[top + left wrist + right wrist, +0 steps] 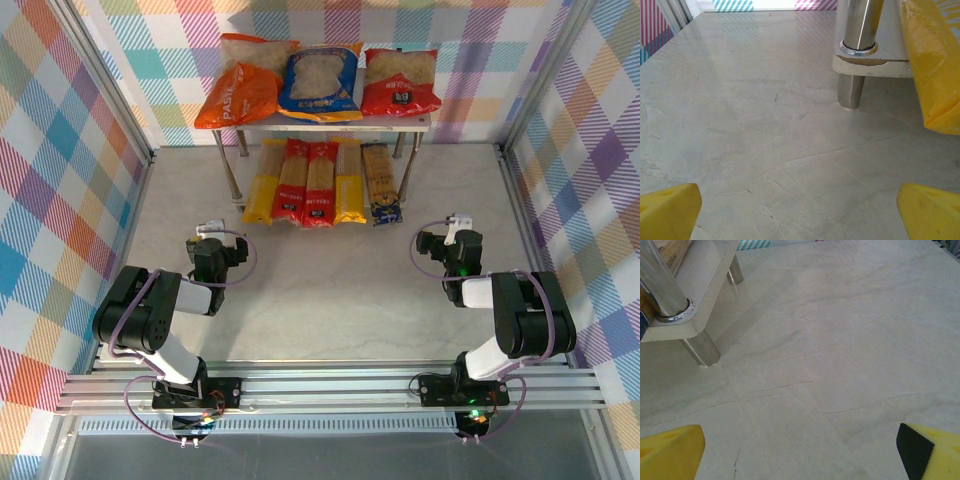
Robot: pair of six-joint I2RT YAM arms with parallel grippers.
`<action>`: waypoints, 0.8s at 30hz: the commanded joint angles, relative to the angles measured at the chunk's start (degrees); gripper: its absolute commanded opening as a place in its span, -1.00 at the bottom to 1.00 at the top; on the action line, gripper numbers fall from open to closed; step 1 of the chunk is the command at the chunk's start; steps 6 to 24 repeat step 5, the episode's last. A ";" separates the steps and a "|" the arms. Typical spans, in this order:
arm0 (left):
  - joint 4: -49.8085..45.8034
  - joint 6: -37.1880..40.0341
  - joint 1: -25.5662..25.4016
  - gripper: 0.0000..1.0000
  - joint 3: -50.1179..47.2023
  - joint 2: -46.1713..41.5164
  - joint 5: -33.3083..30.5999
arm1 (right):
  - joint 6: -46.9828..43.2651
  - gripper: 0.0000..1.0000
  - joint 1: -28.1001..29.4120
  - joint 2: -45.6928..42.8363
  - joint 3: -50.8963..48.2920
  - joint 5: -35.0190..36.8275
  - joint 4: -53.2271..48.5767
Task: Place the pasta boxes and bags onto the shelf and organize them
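at the bottom of the overhead frame both arms sit folded low. the left gripper (208, 232) and the right gripper (456, 224) stand wide and hold nothing, each over bare worktop (330, 290).

further up, at centre frame, the five spaghetti packs (320, 185) lie side by side on the lower board of the shelf (405, 122). their near ends stick out past its front edge. in the left wrist view, upper right, the outer yellow pack (932, 65) hangs over the board just beside the front leg (850, 92). an arm sweeping forward low could clip those ends and skew the row or drag a pack off.

at the top of the frame the orange bag (240, 92), blue bag (320, 85) and red bag (400, 82) rest on the top board. the orange one lies tilted and droops over the front left edge, so it looks the likeliest to slide if the shelf is nudged. the blue bag seems to overlap its neighbours, though the overhead angle makes that hard to judge.

the job looks about done, so the main risk is a needless bump to a leg shaking the loose bags down.
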 commanded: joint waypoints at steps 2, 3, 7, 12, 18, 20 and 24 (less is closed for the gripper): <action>-0.84 -1.12 0.91 1.00 0.93 -0.94 0.43 | -0.83 0.97 -0.35 -0.24 0.66 -0.98 1.86; -0.85 -1.23 0.89 1.00 0.93 -0.93 0.47 | -0.83 0.97 -0.29 -0.21 0.66 -1.03 1.86; -0.76 -1.22 0.96 1.00 0.93 -0.93 0.47 | -0.82 0.98 -0.28 -0.23 0.66 -0.98 1.86; -0.76 -1.22 0.96 1.00 0.93 -0.93 0.47 | -0.82 0.98 -0.28 -0.23 0.66 -0.98 1.86; -0.76 -1.22 0.96 1.00 0.93 -0.93 0.47 | -0.82 0.98 -0.28 -0.23 0.66 -0.98 1.86; -0.76 -1.22 0.96 1.00 0.93 -0.93 0.47 | -0.82 0.98 -0.28 -0.23 0.66 -0.98 1.86; -0.76 -1.22 0.96 1.00 0.93 -0.93 0.47 | -0.82 0.98 -0.28 -0.23 0.66 -0.98 1.86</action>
